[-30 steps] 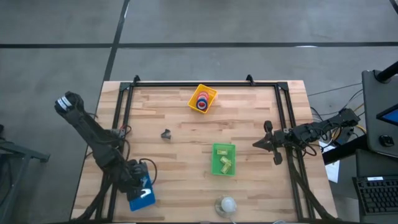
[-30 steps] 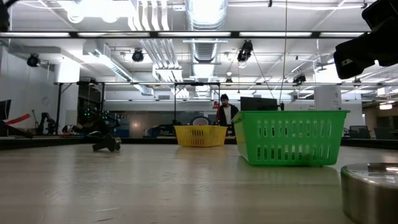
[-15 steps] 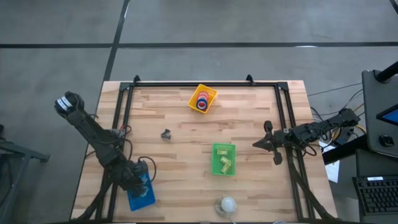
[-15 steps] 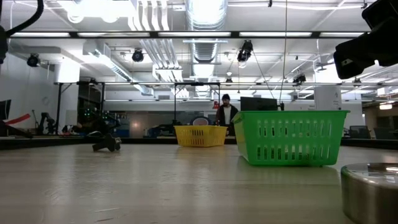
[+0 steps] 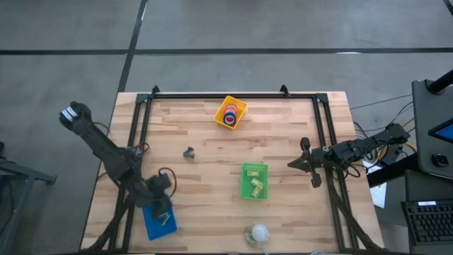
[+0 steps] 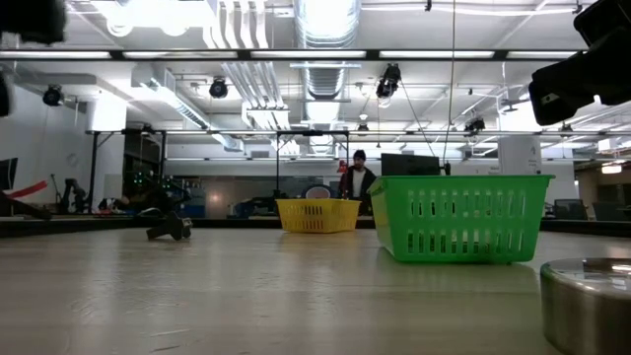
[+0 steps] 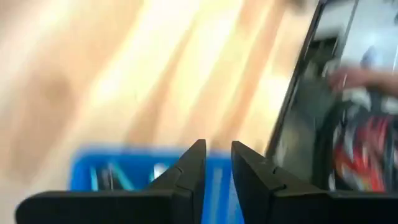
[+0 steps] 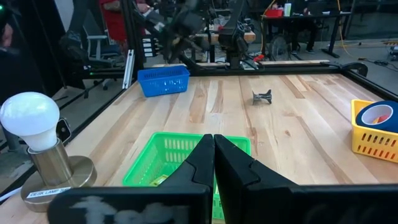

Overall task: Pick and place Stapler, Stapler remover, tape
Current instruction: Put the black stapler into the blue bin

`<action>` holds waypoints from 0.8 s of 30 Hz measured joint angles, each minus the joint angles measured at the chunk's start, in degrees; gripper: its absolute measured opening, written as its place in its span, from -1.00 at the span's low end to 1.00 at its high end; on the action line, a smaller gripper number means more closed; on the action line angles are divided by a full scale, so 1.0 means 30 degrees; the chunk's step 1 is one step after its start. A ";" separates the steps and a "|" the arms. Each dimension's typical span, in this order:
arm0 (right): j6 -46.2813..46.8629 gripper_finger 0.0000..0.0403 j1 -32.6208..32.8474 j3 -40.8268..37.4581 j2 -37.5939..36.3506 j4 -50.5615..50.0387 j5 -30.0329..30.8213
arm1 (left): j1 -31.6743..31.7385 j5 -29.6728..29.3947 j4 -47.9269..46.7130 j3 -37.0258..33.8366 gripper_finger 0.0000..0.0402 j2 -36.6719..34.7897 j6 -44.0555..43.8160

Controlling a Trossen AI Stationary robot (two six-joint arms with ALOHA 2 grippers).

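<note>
My left gripper (image 5: 160, 188) hangs above the blue bin's (image 5: 160, 221) far end; its fingers (image 7: 216, 163) stand a narrow gap apart with nothing between them. The bin holds some small light things. The dark stapler remover (image 5: 188, 151) lies on the bare wood and also shows in the low view (image 6: 170, 229). The tape rolls (image 5: 231, 114), red and blue, lie in the yellow bin (image 5: 239, 106). Yellow-green things (image 5: 256, 185) lie in the green bin (image 5: 246, 172). My right gripper (image 5: 291, 164) waits shut and empty at the table's right side.
A white bulb on a round metal base (image 5: 258, 233) stands at the near edge, in front of the green bin. A black frame rail (image 5: 226, 95) runs along the far edge, with more rails down both sides. A person (image 6: 357, 179) stands in the room beyond the table.
My left gripper has gone up out of the blue bin and toward the table's far edge. The bin's inside, hidden under the gripper before, now shows. The bin has stayed in place.
</note>
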 joint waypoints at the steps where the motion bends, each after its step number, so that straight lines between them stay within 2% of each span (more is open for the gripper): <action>1: -0.0007 -0.96 0.0000 0.0000 0.0000 0.0000 0.0003 | 0.0194 -0.1032 0.0000 -0.0001 -0.61 -0.0291 0.0468; 4: -0.0003 -0.96 -0.0003 0.0000 0.0000 0.0000 0.0000 | 0.0871 -0.3934 -0.0007 -0.0001 -0.62 -0.0996 0.3188; 7: 0.0000 -0.96 0.0000 0.0000 0.0000 0.0000 -0.0004 | 0.1553 -0.5868 -0.0007 -0.0001 -0.63 -0.1371 0.7180; 9: -0.0006 -0.96 -0.0001 0.0000 0.0000 0.0000 -0.0001 | 0.1841 -0.7198 -0.0007 -0.0001 -0.64 -0.1425 0.8815; 18: -0.0003 -0.96 -0.0006 0.0000 0.0000 0.0000 0.0000 | 0.3052 -1.0893 0.0000 -0.0009 -0.63 -0.0855 1.0975; 21: 0.0000 -0.96 0.0000 0.0000 0.0000 0.0000 -0.0003 | 0.3743 -1.0839 0.0022 -0.0123 -0.62 -0.0547 1.1402; 24: 0.0000 -0.96 0.0000 0.0000 0.0000 0.0000 0.0003 | 0.4763 -0.9871 0.0006 -0.0256 -0.61 -0.0144 1.1429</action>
